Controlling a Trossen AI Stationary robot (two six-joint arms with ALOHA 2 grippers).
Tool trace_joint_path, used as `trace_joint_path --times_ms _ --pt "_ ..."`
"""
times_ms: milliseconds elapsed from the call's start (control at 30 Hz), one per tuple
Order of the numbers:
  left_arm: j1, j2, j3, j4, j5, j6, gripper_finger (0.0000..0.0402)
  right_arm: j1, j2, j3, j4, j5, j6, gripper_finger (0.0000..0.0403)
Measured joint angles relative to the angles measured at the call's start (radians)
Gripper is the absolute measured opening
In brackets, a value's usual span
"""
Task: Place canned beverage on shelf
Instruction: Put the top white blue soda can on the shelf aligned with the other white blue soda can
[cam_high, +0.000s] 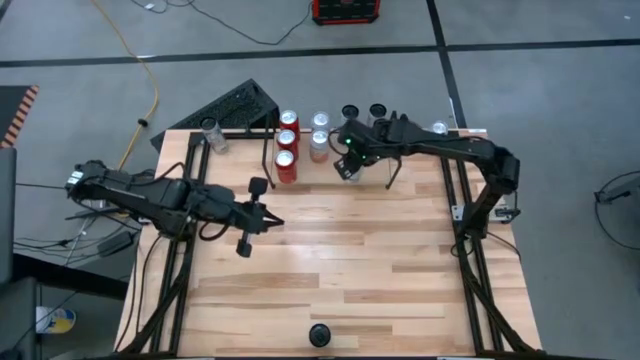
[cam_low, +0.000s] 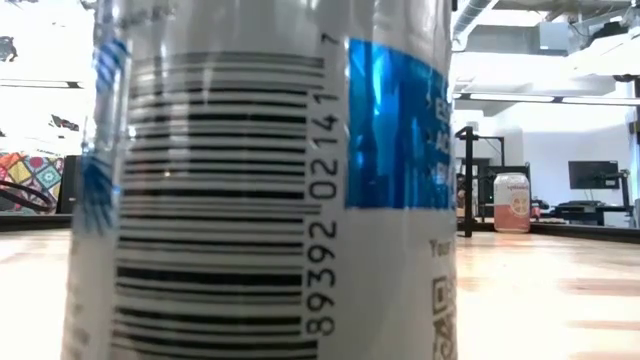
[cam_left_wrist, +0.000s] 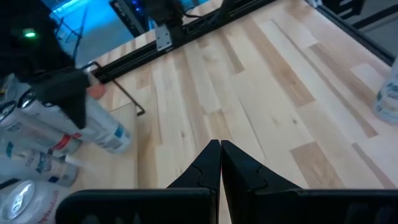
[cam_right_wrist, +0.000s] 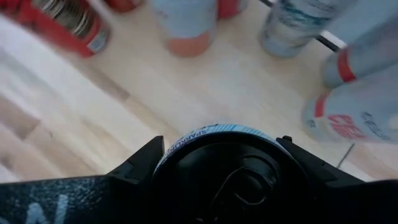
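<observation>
Now the right gripper (cam_right_wrist: 217, 163), upper middle in the high view, hugs a can (cam_right_wrist: 217, 140); lower it straight into the shelf (cam_high: 268, 150).

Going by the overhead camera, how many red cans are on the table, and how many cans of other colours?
Red cans: 3
Other cans: 8, counting the one held in the right gripper
Total: 11

Dark jointed arms (cam_high: 150, 195), green indicator light.
</observation>
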Motion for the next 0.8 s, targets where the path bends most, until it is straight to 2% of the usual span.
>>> trace_joint_path --times_ms 100,233,333,433,567,800 --pt "0.024 0.000 0.000 -0.001 0.023 0.000 0.0000 0.012 -0.004 0.000 0.001 -0.023 -0.047 0.0232" --pt "0.064 0.008 -0.001 0.020 0.115 -0.009 0.0000 0.071 -0.050 0.000 -0.030 -0.122 -0.106 0.0233" --pt "0.092 0.010 -0.075 0.164 0.221 -0.024 0.0000 0.165 -0.078 0.000 -0.052 -0.128 -0.144 0.0234" --pt "0.110 0.013 -0.205 0.409 0.301 -0.056 0.0000 0.257 -0.085 -0.014 -0.052 -0.162 -0.167 0.0234" --pt "0.126 0.015 -0.337 0.656 0.311 -0.105 0.0000 0.357 -0.083 -0.082 0.022 -0.142 -0.178 0.0234" --pt "0.129 0.014 -0.353 0.712 0.316 -0.114 0.0000 0.389 -0.080 -0.207 0.188 -0.141 -0.082 0.0235"
